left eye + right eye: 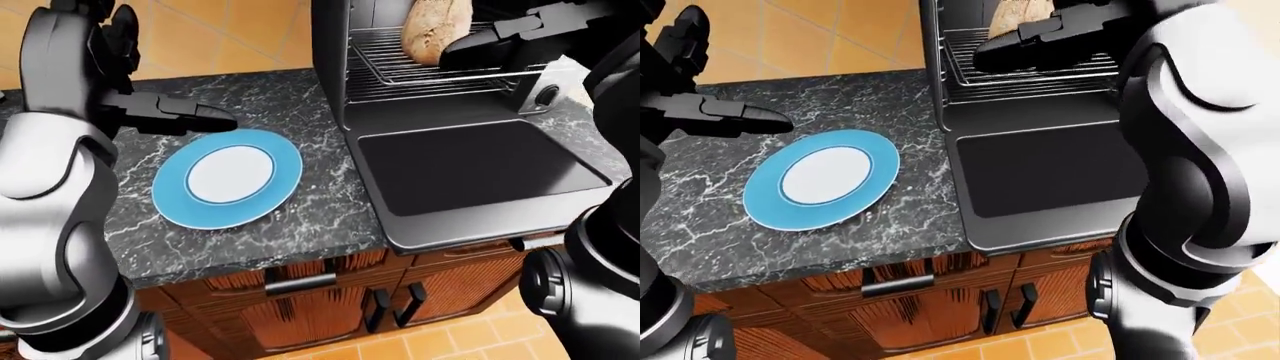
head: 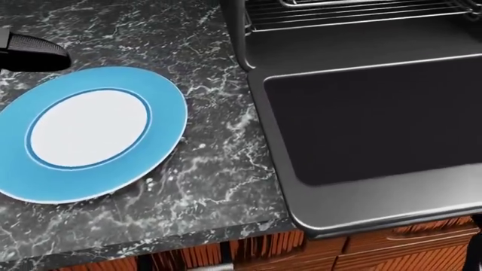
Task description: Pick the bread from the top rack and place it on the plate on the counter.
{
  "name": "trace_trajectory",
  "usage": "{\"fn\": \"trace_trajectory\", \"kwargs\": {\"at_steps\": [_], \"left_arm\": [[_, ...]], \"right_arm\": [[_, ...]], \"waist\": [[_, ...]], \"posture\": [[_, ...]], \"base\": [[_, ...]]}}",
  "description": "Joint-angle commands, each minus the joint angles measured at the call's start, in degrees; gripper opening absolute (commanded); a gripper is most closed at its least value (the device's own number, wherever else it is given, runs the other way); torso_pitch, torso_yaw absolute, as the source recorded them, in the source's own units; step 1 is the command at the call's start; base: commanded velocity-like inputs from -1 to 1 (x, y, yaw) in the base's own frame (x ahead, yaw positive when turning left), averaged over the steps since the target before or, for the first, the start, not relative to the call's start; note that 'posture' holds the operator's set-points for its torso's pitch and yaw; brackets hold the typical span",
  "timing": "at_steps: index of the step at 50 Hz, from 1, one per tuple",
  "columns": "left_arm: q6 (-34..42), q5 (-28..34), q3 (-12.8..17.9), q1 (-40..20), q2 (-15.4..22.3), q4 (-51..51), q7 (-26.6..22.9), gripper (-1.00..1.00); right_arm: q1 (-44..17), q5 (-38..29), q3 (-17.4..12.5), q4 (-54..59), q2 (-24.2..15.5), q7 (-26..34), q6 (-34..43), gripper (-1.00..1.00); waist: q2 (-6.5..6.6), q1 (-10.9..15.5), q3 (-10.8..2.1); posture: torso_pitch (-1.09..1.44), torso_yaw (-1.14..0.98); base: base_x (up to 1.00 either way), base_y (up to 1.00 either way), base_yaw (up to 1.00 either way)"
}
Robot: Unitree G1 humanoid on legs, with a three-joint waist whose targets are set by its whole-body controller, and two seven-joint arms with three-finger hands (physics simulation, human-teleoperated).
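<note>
Head view peers steeply down, close; eye views (wider) share the plate (image 1: 227, 178).

Bread (image 1: 436, 28) on rack (image 1: 440, 64); plate (image 1: 227, 178) on counter (image 1: 300, 217).

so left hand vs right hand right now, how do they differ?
The left hand hovers over the counter just above the plate; the right hand reaches into the oven by the bread. The left hand is clear of everything; whether the right hand touches the bread is unclear. Both have extended fingers, gripping nothing.
</note>
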Motion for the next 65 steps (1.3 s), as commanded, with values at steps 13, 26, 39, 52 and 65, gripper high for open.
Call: {"fn": "trace_trajectory", "kwargs": {"at_steps": [13, 26, 39, 52, 65], "left_arm": [[-1.66, 0.13, 0.97, -1.16, 0.82, -1.14, 0.34, 1.00], [-2.08, -0.09, 0.83, -1.77, 1.11, -0.20, 0.49, 1.00], [-2.79, -0.03, 1.25, -0.33, 1.01, -0.63, 0.44, 1.00], [-2.70, -0.30, 1.54, 0.41, 1.11, -1.22, 0.42, 1.00], [-2.47, -0.25, 1.18, -0.79, 1.41, -0.64, 0.40, 1.00]], "right_arm": [[-9.45, -14.63, 4.10, 16.23, 2.02, 5.85, -4.35, 1.00], [-15.60, -23.92, 3.72, 34.14, 5.44, 6.19, -11.57, 1.00], [-18.53, -22.83, 2.84, 48.32, 5.74, 1.35, -20.66, 1.00], [-19.35, -23.08, 3.19, 52.41, 5.89, -0.45, -22.13, 1.00], [-17.81, -22.27, 3.20, 56.57, 6.52, -1.75, -25.88, 1.00]], "waist": [[0.48, -0.06, -1.54], [0.79, 0.15, -2.02], [0.89, 0.24, -2.43], [0.89, 0.25, -2.53], [0.76, 0.15, -2.45]], "posture": [[0.00, 0.00], [0.00, 0.00], [0.00, 0.00], [0.00, 0.00], [0.00, 0.00]], "base": [[0.00, 0.00, 0.00], [0.00, 0.00, 0.00], [0.00, 0.00, 0.00], [0.00, 0.00, 0.00], [0.00, 0.00, 0.00]]}}
